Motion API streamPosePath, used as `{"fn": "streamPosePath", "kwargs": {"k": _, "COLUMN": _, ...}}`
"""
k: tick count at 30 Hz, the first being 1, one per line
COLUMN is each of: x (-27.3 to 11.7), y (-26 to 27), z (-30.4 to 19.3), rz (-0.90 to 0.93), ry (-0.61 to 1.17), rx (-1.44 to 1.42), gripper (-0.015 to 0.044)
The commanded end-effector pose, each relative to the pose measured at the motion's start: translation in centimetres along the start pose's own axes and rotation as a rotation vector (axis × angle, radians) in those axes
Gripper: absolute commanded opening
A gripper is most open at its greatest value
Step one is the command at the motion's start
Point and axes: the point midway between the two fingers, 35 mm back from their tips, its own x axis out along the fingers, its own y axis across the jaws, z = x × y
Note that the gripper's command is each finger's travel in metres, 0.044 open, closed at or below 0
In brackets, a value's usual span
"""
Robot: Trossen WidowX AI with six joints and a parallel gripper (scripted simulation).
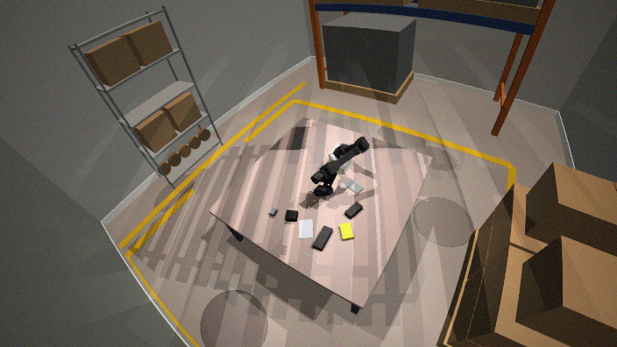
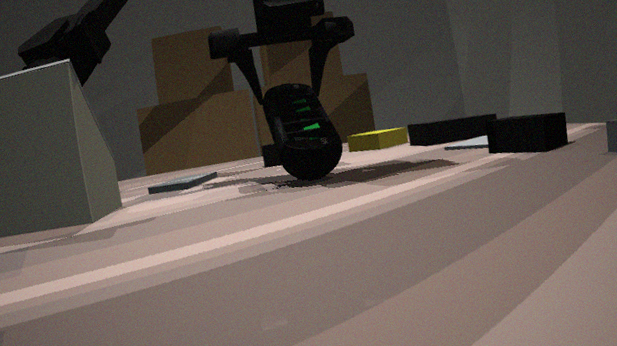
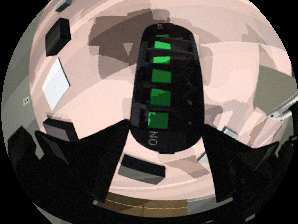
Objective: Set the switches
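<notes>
The hand (image 1: 324,186) (image 2: 289,97) (image 3: 166,125), about three-quarters open, gripped the tilted unit (image 1: 322,194) (image 2: 307,160) (image 3: 195,85); its ON marking faced six o'clock in the wrist view.

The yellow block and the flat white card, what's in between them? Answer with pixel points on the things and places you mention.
In the top view, a long black block (image 1: 322,238) (image 2: 451,129) lies between the yellow block (image 1: 346,231) (image 2: 377,139) and the white card (image 1: 306,229) (image 2: 468,143) (image 3: 56,85), a little nearer the table's front edge.
</notes>
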Motion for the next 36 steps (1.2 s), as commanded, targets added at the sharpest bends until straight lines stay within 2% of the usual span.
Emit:
{"fn": "streamPosePath", "kwargs": {"k": 1, "x": -0.2, "y": 0.1, "z": 0.6, "rz": -0.001, "ry": 0.0, "rx": 0.003, "gripper": 0.0336}}
{"fn": "streamPosePath", "kwargs": {"k": 36, "x": -1.6, "y": 0.1, "z": 3.2, "rz": -0.001, "ry": 0.073, "rx": 0.002, "gripper": 0.0336}}
